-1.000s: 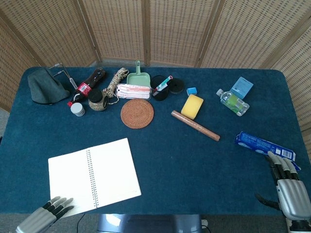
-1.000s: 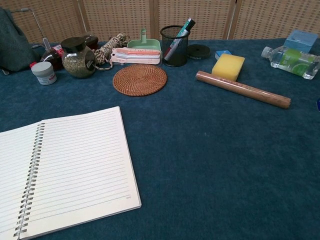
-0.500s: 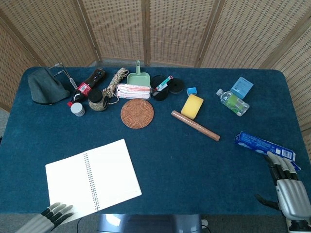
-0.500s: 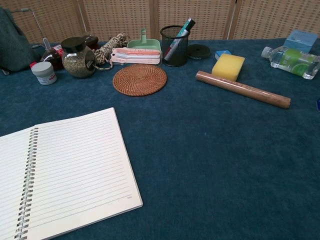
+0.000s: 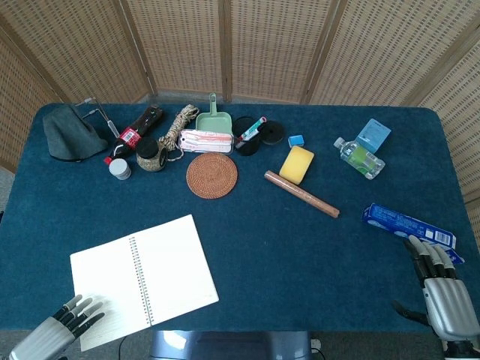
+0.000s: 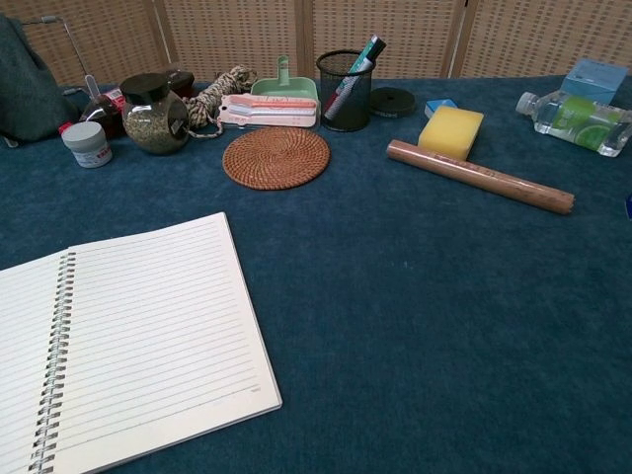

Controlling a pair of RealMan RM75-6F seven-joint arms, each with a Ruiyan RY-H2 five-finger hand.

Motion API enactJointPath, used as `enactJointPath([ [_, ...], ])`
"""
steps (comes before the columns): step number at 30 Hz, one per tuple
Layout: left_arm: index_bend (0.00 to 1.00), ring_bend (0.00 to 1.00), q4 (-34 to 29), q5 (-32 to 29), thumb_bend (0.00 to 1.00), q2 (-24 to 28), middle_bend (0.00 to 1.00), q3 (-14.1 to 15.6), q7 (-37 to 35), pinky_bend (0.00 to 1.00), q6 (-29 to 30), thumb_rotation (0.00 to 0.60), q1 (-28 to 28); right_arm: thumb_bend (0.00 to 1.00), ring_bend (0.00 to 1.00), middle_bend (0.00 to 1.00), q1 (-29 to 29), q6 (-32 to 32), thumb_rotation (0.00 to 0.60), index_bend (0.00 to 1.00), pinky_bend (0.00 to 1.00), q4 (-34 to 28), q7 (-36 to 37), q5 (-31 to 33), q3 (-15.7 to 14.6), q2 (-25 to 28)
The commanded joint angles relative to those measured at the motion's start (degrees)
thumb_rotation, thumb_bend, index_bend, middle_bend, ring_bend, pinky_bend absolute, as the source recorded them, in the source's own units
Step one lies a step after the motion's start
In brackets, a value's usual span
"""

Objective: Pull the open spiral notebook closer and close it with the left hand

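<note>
Left hand (image 5: 54, 328) enters at the lower left corner of the head view, palm down, dark fingers (image 5: 78, 311) spread apart and pointing up and to the right, gripping nothing. Right hand (image 5: 441, 291) sits at the lower right of the head view, silver back facing up, fingers extended side by side and pointing away from the robot, thumb stuck out to its left, holding nothing. Neither hand appears in the chest view.

We see bare blue table (image 5: 277, 247) right of the notebook (image 5: 142, 279); the round mat (image 5: 211, 175) and stick (image 5: 301, 193) sit further back.
</note>
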Motion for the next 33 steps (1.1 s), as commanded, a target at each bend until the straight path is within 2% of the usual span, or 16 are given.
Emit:
enactJointPath([
  [1, 0.03, 0.00, 10.13, 2.54, 0.07, -6.48, 0.00, -2.65, 0.91, 0.02, 4.97, 0.600, 1.14, 0.00, 0.00, 0.00, 0.03, -0.07, 0.600, 0.00, 0.00, -0.01, 0.16, 0.12, 0.01, 0.06],
  [12, 0.01, 0.00, 24.01, 6.11, 0.07, -14.62, 0.00, -3.12, -0.94, 0.04, 13.23, 0.600, 1.62, 0.00, 0.00, 0.00, 0.06, -0.11, 0.600, 0.00, 0.00, 0.03, 0.26, 0.16, -0.01, 0.12],
  [19, 0.02, 0.00, 29.51, 6.98, 0.07, -18.24, 0.00, -2.54, -1.69, 0.08, 15.09, 0.600, 1.72, 0.00, 0.00, 0.00, -0.02, 0.07, 0.600, 0.00, 0.00, -0.01, 0.45, -0.01, -0.07, 0.21],
  [22, 0.10, 0.02, 30.65, 7.06, 0.11, -19.30, 0.02, -2.07, -2.36, 0.15, 15.20, 0.600, 1.67, 0.00, 0.00, 0.00, -0.02, 0.04, 0.600, 0.00, 0.00, -0.01, 0.58, -0.08, -0.12, 0.31],
  [26, 0.28, 0.18, 31.77, 7.50, 0.22, -20.03, 0.22, -1.54, -4.06, 0.24, 16.74, 0.600, 1.23, 0.00, 0.00, 0.00, -0.02, 0.05, 0.600, 0.00, 0.00, 0.05, 0.76, -0.06, -0.13, 0.40],
  [29, 0.37, 0.27, 33.53, 8.11, 0.26, -20.77, 0.32, -1.26, -5.73, 0.30, 19.46, 0.600, 1.00, 0.00, 0.00, 0.00, -0.02, 0.07, 0.600, 0.00, 0.00, 0.04, 0.94, -0.10, -0.14, 0.47],
  [33, 0.47, 0.33, 37.20, 7.90, 0.28, -22.57, 0.40, -1.86, -7.18, 0.36, 24.21, 0.600, 1.59, 0.00, 0.00, 0.00, 0.04, -0.09, 0.600, 0.00, 0.00, 0.05, 0.96, -0.09, -0.18, 0.44],
])
